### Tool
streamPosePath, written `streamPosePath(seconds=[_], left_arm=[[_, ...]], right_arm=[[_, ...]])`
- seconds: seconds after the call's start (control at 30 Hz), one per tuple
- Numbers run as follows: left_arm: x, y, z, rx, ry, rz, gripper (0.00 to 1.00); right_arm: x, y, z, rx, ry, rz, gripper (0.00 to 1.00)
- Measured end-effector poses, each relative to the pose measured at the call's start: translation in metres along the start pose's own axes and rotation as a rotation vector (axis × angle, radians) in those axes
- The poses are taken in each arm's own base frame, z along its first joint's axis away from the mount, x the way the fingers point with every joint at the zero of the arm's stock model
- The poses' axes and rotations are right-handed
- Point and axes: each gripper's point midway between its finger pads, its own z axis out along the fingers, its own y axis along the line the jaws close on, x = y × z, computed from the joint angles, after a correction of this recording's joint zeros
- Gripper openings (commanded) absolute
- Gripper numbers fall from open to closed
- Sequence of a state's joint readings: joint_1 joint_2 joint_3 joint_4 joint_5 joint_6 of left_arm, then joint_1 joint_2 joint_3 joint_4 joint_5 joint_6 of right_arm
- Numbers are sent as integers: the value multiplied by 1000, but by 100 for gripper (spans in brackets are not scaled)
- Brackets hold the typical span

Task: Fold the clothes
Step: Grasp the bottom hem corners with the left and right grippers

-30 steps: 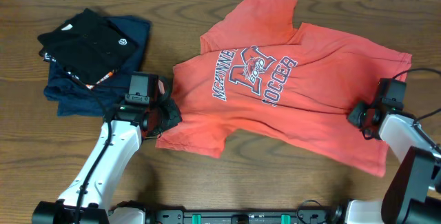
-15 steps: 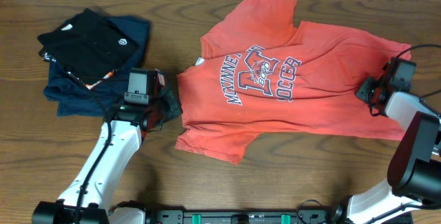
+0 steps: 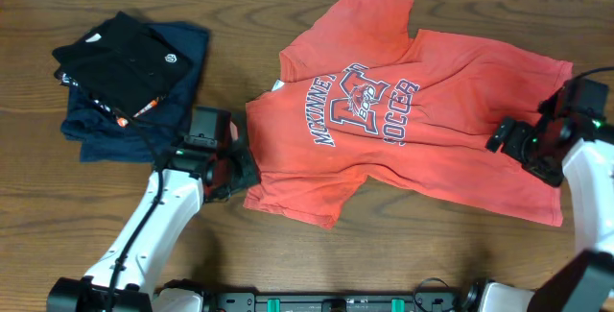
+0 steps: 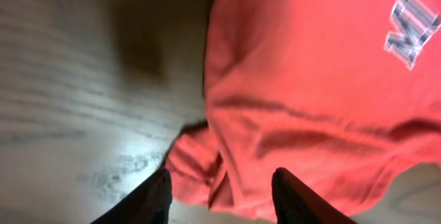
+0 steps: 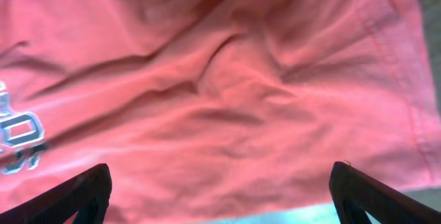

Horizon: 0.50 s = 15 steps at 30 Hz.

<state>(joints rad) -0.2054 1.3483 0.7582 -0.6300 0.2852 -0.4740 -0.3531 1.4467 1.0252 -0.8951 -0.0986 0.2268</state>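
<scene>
Left wrist: T-shirt [image 4: 310,79] hem below blurred fingers [image 4: 153,200].

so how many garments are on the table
3: the coral-red SOCCER T-shirt spread centre-right; the black folded garment upper left; the navy folded garment under it. That stack may hide more.

Coral-red T-shirt [image 3: 403,120] spread rumpled, print up

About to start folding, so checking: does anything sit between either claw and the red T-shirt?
Nothing visible does. The left claw is part open above the bunched edge of the T-shirt, and the open right claw hangs directly over its fabric. The folded dark garments lie apart.
</scene>
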Motion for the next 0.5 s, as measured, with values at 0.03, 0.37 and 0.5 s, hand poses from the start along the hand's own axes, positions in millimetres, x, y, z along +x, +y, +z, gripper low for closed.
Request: streamPosePath(seconds=[0.03,0.37,0.5], left_arm=[[3,0,2,-2,7,3,51],[19,-7,25,8,27,50,51],[17,-14,36,23,27,71,51]], right_arm=[[2,0,-3,0,0,0,99],[18,-3,-4,9,65,7,99],[25,-4,-4,15,94,10,99]])
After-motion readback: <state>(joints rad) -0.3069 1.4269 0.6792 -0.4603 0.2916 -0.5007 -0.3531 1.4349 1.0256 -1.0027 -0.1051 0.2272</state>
